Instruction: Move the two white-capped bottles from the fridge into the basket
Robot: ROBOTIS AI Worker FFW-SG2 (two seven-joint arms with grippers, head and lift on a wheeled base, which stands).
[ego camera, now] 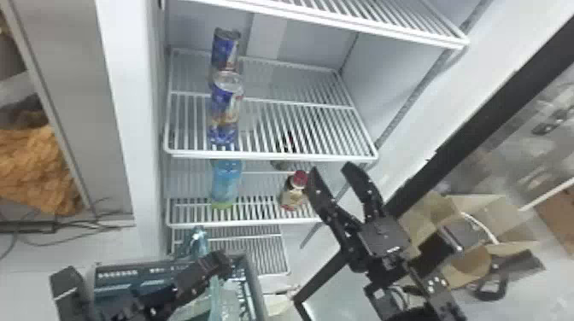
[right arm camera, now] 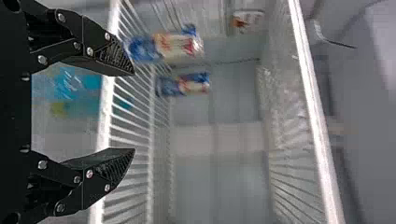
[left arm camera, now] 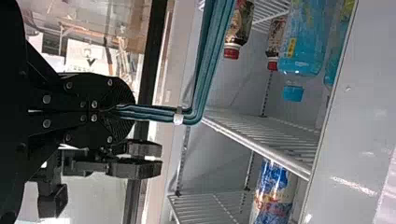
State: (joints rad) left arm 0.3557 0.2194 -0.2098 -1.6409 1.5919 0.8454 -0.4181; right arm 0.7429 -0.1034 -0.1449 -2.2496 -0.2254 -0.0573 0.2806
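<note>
"Where do we look for our two white-capped bottles?"

"In the fridge (ego camera: 128, 85), most likely on the middle shelf (ego camera: 265, 156). Two blue-patterned upright items stand there, the rear one (ego camera: 225, 53) behind the front one (ego camera: 226, 102). We can't tell what caps they have, so we call them our best guess."

"Why one behind the other?"

"Perhaps to keep a tidy row along the left side. It suits us to take the front one first, since it blocks the way to the rear one."

"And what are our hands doing?"

"Our left gripper (left arm camera: 126, 112) is clenched on the teal handle (left arm camera: 187, 114), probably so the basket (ego camera: 121, 273) stays close by the opening to receive things. Our right gripper (ego camera: 331, 170) is empty, its fingers spread wide, to the right of that row."

"So we have a grasp to make?"

"We judge we're at the first approach. We should raise the right gripper above the shelf's wire edge and bring it left, or we may catch the wire."

"And the red-capped bottle (ego camera: 294, 194) and the blue bottle (ego camera: 226, 179) on the shelf below?"

"We leave both; neither fits our task."
</note>
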